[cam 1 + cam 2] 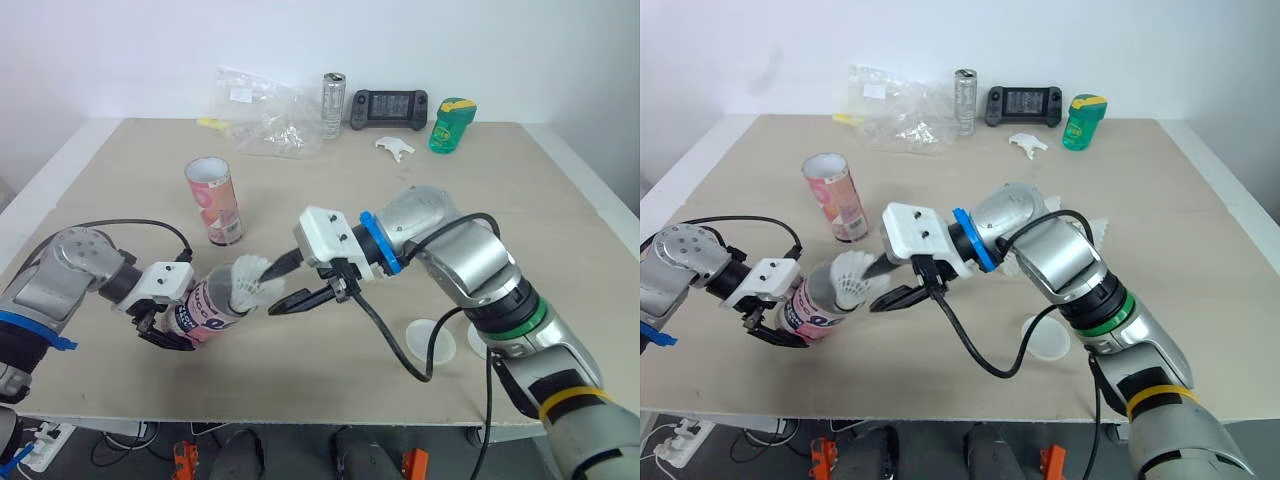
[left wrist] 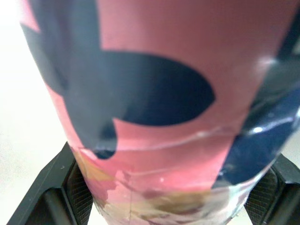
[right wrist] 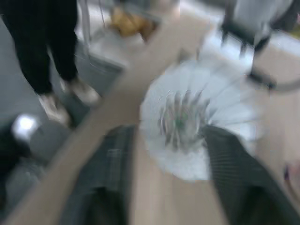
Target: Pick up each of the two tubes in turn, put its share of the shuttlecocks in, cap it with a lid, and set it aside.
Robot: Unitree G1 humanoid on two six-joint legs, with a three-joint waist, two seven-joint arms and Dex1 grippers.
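Note:
My left gripper point(image 1: 172, 322) is shut on a pink and navy tube point(image 1: 212, 305), held tilted low over the table's front left with its mouth toward the right arm. A white shuttlecock point(image 1: 250, 282) sticks out of that mouth, feathers outward. My right gripper point(image 1: 282, 285) is open, one finger above and one below the feather skirt. The right wrist view has the shuttlecock point(image 3: 183, 136) between those fingers. A second pink tube point(image 1: 214, 200) stands upright behind. Two clear lids point(image 1: 432, 340) lie at the front right. More shuttlecocks point(image 1: 1095, 228) peek out behind the right arm.
Along the far edge sit a crumpled plastic bag point(image 1: 260, 115), a silver can point(image 1: 333, 104), a black game controller point(image 1: 390, 106), a green bottle point(image 1: 452, 125) and a small white piece point(image 1: 395, 148). The right arm's black cable point(image 1: 400, 350) loops over the table.

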